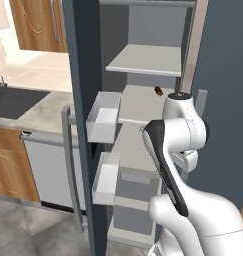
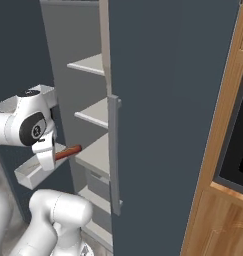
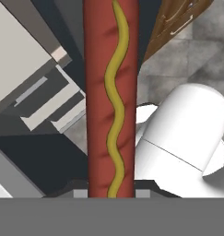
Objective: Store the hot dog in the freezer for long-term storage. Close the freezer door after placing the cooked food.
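Hand (image 2: 54, 155) pinching thin reddish-brown hot dog (image 2: 69, 150) by one end, just outside pale grey shelf (image 2: 95, 152) of dark slate freezer (image 1: 143, 100). Risk: end grip lets rod pivot, snag shelf edge, drop to floor.

I see the reddish-brown hot dog (image 2: 69, 151) with its wavy mustard line lying level just outside the freezer (image 1: 143, 100), by a middle shelf; the freezer door (image 1: 83, 125) stands open.
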Tool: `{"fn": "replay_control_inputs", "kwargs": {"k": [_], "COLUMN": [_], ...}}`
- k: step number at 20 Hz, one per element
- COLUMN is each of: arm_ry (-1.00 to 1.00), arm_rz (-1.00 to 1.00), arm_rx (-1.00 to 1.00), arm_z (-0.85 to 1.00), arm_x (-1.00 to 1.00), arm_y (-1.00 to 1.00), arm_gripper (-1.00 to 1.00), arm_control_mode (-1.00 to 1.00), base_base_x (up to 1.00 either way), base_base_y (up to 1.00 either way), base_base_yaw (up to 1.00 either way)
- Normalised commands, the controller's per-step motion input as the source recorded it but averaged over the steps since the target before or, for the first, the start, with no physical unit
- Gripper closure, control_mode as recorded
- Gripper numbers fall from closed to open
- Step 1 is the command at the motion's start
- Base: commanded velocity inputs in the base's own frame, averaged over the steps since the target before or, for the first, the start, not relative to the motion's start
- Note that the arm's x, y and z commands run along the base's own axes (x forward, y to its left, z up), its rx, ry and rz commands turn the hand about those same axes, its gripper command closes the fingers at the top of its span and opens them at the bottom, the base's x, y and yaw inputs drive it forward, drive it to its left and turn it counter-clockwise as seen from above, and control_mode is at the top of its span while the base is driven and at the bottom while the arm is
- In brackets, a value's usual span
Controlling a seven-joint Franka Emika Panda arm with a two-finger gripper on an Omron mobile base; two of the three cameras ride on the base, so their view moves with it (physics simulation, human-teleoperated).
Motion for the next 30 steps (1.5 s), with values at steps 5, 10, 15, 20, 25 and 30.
{"fn": "replay_control_inputs", "kwargs": {"k": [5, 10, 15, 20, 25, 30], "arm_ry": [0.00, 0.00, -0.01, -0.02, -0.16, -0.26], "arm_rz": [0.00, 0.00, 0.03, 0.18, 0.19, 0.19], "arm_rx": [0.00, 0.00, 0.00, 0.00, -0.03, -0.10], "arm_z": [0.00, 0.00, 0.00, -0.04, -0.01, 0.00], "arm_x": [0.00, 0.18, 0.45, 0.45, 0.27, 0.26], "arm_y": [0.00, 0.03, 0.04, 0.00, 0.00, 0.00], "arm_gripper": [1.00, 1.00, 1.00, 1.00, 1.00, 1.00], "arm_control_mode": [1.00, -1.00, -1.00, -1.00, -1.00, -1.00], "base_base_x": [0.23, 0.07, 0.00, 0.00, 0.00, 0.00], "base_base_y": [0.00, 0.02, 0.00, 0.00, 0.00, 0.00], "base_base_yaw": [0.00, 0.00, 0.00, 0.00, 0.00, 0.00]}}
